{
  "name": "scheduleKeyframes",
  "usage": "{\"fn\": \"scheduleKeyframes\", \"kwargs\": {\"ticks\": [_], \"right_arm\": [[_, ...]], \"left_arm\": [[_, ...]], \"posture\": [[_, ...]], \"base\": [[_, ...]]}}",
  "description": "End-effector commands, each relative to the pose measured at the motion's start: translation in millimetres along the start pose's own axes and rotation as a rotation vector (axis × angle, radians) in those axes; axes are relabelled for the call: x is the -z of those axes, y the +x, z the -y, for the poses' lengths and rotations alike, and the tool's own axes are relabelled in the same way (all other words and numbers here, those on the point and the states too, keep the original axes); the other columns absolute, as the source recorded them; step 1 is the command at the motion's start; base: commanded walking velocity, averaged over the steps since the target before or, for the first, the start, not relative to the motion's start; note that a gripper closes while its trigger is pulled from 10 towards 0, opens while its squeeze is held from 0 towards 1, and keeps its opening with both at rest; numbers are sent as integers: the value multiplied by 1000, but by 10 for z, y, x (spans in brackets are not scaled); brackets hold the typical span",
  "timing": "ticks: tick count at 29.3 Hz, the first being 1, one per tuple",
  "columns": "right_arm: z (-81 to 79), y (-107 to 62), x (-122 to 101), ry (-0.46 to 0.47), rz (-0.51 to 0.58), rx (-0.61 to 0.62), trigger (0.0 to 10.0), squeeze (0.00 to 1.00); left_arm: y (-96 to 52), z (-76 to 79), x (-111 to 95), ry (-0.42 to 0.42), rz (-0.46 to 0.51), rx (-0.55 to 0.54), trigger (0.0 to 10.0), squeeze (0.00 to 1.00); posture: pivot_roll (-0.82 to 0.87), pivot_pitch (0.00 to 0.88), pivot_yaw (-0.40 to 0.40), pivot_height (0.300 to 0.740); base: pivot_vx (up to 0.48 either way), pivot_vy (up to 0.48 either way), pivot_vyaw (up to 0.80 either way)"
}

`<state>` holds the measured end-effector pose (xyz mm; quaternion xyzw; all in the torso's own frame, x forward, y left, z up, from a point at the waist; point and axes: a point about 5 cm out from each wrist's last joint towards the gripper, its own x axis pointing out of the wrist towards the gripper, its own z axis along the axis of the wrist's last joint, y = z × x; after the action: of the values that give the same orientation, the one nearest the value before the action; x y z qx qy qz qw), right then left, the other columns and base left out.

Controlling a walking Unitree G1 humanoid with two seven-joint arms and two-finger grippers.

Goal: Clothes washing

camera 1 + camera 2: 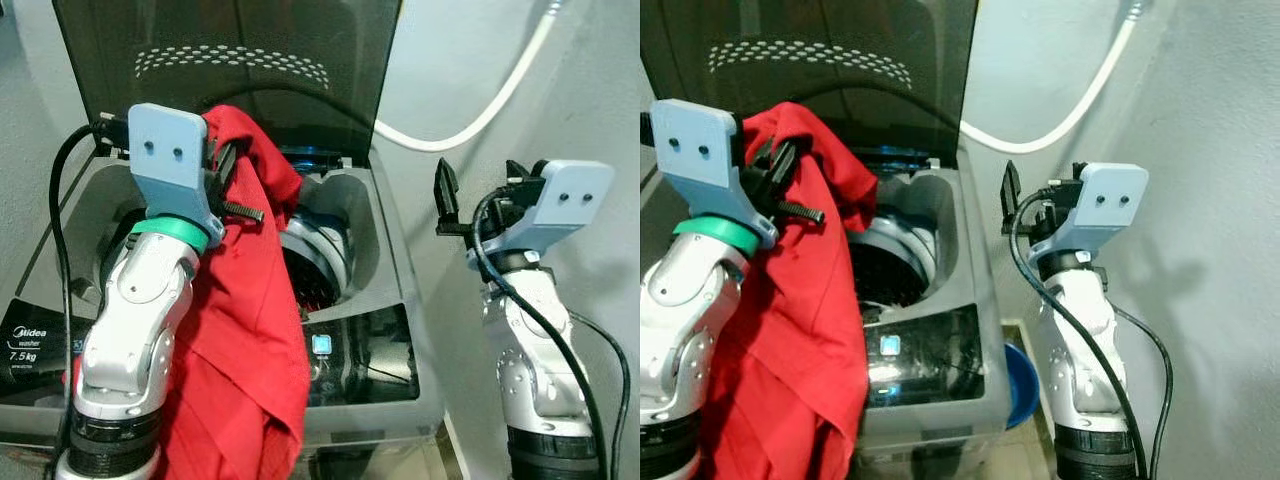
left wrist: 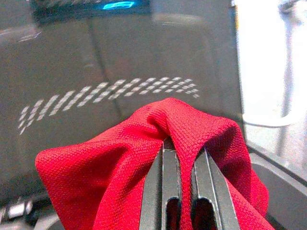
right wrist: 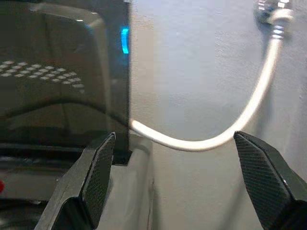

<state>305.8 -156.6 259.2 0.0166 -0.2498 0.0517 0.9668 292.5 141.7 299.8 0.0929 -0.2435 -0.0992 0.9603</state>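
Clamped on a fold of the red garment (image 1: 250, 330), the left gripper (image 1: 235, 185) holds it above the open washing machine (image 1: 385, 270), the cloth draping down its front. Beside the machine, the right gripper (image 3: 180, 177) hovers with jaws spread wide, near the white hose (image 3: 230, 129).

"Midea washer 7.5 kg" on the washing machine (image 1: 390, 400) front-left label (image 1: 30, 345).
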Motion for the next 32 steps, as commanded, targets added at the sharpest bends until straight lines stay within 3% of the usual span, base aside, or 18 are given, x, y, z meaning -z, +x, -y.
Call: {"fn": "scheduleKeyframes", "kwargs": {"ticks": [1,2,6,7,8,11,12,13,14,16,18,24,26,29,30,31,32], "right_arm": [[-42,11,-70,-12,30,-49,10000,0],[-76,17,-108,-10,44,-89,10000,0],[-134,39,-257,46,80,-215,10000,0],[-187,-4,-280,74,68,-344,10000,0],[-187,-4,-280,74,68,-344,10000,0],[-342,-180,-308,296,21,-646,10000,0],[-342,-180,-308,296,21,-646,10000,0],[-459,-299,-281,316,-17,-794,10000,0],[-459,-299,-281,316,-17,-794,10000,0],[-665,-510,-117,287,-126,-1023,10000,0],[-728,-576,-41,290,-168,-1085,10000,0],[-899,-611,129,318,-221,-1156,10000,0],[-1064,-526,229,275,-226,-1155,10000,0],[-1130,-472,251,260,-222,-1142,10000,0],[-1250,-317,262,235,-208,-1079,10000,0],[-1364,-49,269,183,-189,-933,10000,0],[-1364,-49,269,183,-189,-933,10000,0]], "left_arm": [[5,29,-100,39,59,54,10000,0],[6,26,-133,66,78,84,10000,0],[12,-31,-331,16,146,194,10000,0],[40,-72,-505,-8,206,245,10000,0],[40,-72,-505,-8,206,245,10000,0],[137,-123,-821,-37,323,335,10000,0],[137,-123,-821,-37,323,335,10000,0],[199,-117,-898,-51,358,360,10000,0],[199,-117,-898,-51,358,360,10000,0],[308,-71,-1039,-88,429,418,10000,0],[347,-39,-1095,-105,456,447,10000,0],[437,70,-1144,-116,492,512,10000,0],[473,108,-1121,-133,486,525,10000,0],[479,111,-1113,-143,482,529,10000,0],[489,99,-1104,-153,473,526,10000,0],[494,79,-1089,-159,463,509,10000,0],[494,79,-1089,-159,463,509,10000,0]], "posture": [[52,54,-16,740],[52,54,-16,740],[51,53,-19,740],[56,50,-21,740],[56,50,-21,740],[63,44,-25,740],[63,44,-25,740],[61,42,-25,740],[61,42,-25,740],[53,36,-21,740],[53,36,-21,740],[41,28,-8,740],[37,28,-5,740],[37,28,-5,740],[39,30,-6,740],[45,35,-10,740],[45,35,-10,740]], "base": [[0,0,0],[0,0,0],[0,0,0],[0,0,0],[0,0,0],[0,0,0],[0,0,0],[0,0,0],[0,0,0],[0,0,0],[0,0,0],[0,0,0],[0,0,0],[0,0,0],[0,0,0],[0,0,0],[0,0,0]]}}
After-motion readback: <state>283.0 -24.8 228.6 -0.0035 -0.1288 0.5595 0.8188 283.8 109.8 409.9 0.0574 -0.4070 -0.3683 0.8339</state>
